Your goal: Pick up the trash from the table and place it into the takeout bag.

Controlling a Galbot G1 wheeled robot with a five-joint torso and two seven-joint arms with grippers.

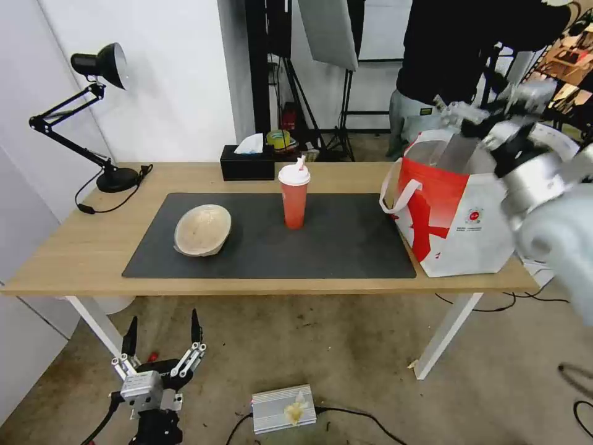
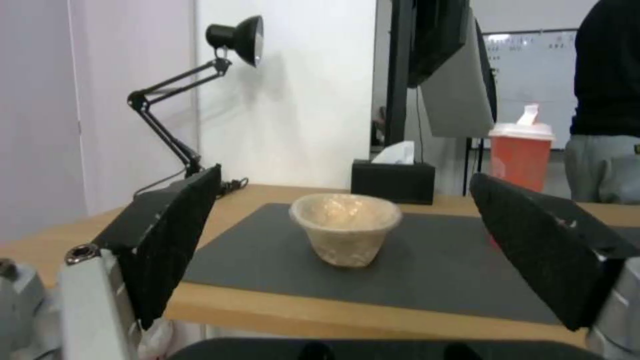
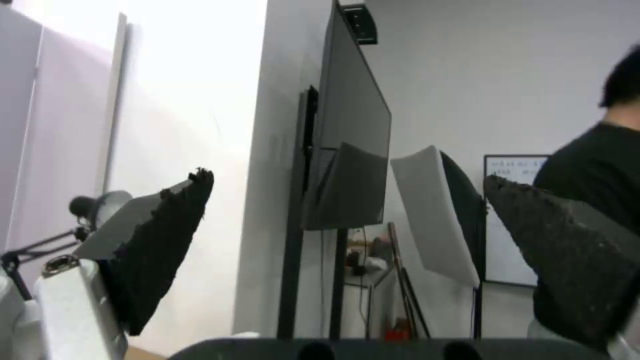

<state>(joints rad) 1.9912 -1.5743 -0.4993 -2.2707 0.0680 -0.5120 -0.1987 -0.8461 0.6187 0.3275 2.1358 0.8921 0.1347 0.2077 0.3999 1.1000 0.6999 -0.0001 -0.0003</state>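
pulp bowl (image 1: 202, 230) on mat (image 1: 346, 247), left half of surface (image 1: 74, 259); beige, tapered, empty | likely light, stiff, crushable: pinch rim | cup (image 1: 294, 196) mid-mat, red, lidded; likely top-heavy: grip mid-body | bag (image 1: 469, 228) at right edge | left gripper (image 1: 162, 346) below front edge, jaws apart | right gripper (image 1: 494, 117) over bag, jaws apart, empty

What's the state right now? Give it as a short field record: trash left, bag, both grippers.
trash on mat: beige bowl and red cup, both upright, apart
takeout bag: right end of table, mouth open
left gripper: open, low in front of the table, facing the bowl
right gripper: open, raised over the bag
beige bowl: empty, on left half of mat
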